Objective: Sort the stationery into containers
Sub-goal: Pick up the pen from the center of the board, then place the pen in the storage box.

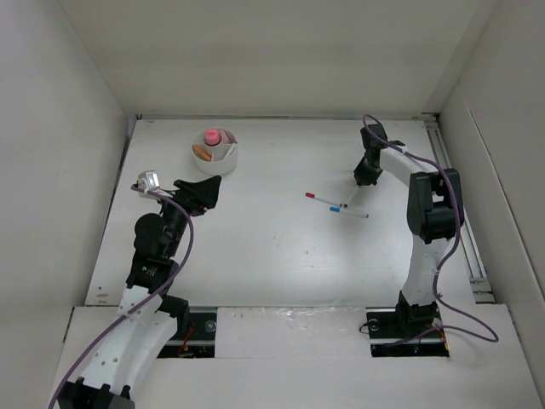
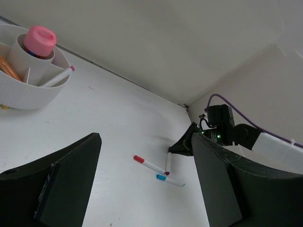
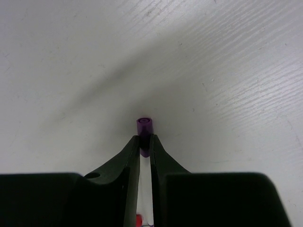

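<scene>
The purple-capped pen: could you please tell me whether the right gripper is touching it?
Touching. The right wrist view shows the right gripper pinching the purple-capped pen from both sides, with no gap.

The top external camera hangs above and behind the arm bases and looks down over the whole table [image 1: 272, 264]. The left wrist camera sits low, facing across the table between the spread fingers of the left gripper [image 2: 147, 142]. It shares with the top view the bowl [image 2: 28, 97], the red-capped pen [image 2: 149, 164], the blue-capped pen [image 2: 170, 180] and the right arm [image 2: 236, 135]. The right wrist camera points steeply down, very near the tabletop, on the right gripper [image 3: 145, 140] pinching the purple-capped pen [image 3: 145, 126], which both other views also catch.
</scene>
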You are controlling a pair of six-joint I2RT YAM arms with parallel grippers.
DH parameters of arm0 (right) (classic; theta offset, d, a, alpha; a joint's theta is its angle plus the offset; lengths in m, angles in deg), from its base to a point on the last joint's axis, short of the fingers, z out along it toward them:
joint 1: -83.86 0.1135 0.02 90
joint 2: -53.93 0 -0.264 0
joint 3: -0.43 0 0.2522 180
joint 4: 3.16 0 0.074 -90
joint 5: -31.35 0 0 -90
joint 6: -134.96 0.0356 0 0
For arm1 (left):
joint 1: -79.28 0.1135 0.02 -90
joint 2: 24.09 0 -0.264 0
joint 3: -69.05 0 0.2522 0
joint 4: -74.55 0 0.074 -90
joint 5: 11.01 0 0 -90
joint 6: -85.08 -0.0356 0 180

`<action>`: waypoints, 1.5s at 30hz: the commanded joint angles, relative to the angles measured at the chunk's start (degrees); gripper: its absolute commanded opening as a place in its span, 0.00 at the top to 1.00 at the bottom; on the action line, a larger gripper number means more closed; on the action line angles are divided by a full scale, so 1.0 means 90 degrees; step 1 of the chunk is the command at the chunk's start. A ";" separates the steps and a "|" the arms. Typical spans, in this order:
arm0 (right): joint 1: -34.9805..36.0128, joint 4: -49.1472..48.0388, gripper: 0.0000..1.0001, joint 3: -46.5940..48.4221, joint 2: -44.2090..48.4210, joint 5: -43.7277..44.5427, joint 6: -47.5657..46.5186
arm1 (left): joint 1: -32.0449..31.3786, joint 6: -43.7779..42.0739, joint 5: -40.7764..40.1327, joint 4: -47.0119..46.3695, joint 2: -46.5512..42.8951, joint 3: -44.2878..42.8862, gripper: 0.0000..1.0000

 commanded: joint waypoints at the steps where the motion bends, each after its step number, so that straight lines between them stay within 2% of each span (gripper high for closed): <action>1: -0.0041 -0.0166 1.00 -0.0047 0.0136 0.0179 0.0016 | -0.0032 -0.0097 -0.0040 -0.0163 -0.0065 0.0003 0.26; 6: -0.0041 -0.0225 1.00 -0.0106 0.0508 0.0647 0.0210 | -0.0032 -0.0097 0.0018 -0.0241 -0.0065 0.0003 0.26; 12: 0.0017 -0.0479 1.00 -0.0243 0.1562 0.0863 0.0269 | -0.0032 -0.0097 0.0018 -0.0299 0.0003 0.0061 0.26; 19: 0.0788 -0.1103 1.00 -0.0380 0.2285 0.0639 0.0269 | -0.0032 -0.0097 0.0145 -0.0426 0.0003 0.0129 0.26; 21: 0.1218 -0.1318 1.00 -0.0049 0.2285 0.0638 0.0337 | -0.0032 -0.0097 0.0145 -0.0485 0.0003 0.0130 0.26; 27: 0.2379 -0.1972 1.00 0.1364 0.1652 0.0930 0.0406 | -0.0032 -0.0097 0.0204 -0.0612 0.0062 0.0247 0.26; 34: 0.3337 -0.2500 1.00 0.3132 -0.0045 0.1848 0.0406 | -0.0032 -0.0097 -0.0196 -0.0436 -0.0025 0.0277 0.26; 38: 0.3621 -0.2559 1.00 0.4294 -0.0973 0.2171 0.0280 | -0.0032 -0.0029 -0.0606 -0.0378 -0.0464 0.0461 0.26; 45: 0.4021 -0.3008 1.00 0.5274 -0.1873 0.2962 -0.0355 | -0.0032 0.0089 -0.0821 -0.0514 -0.0807 0.0697 0.26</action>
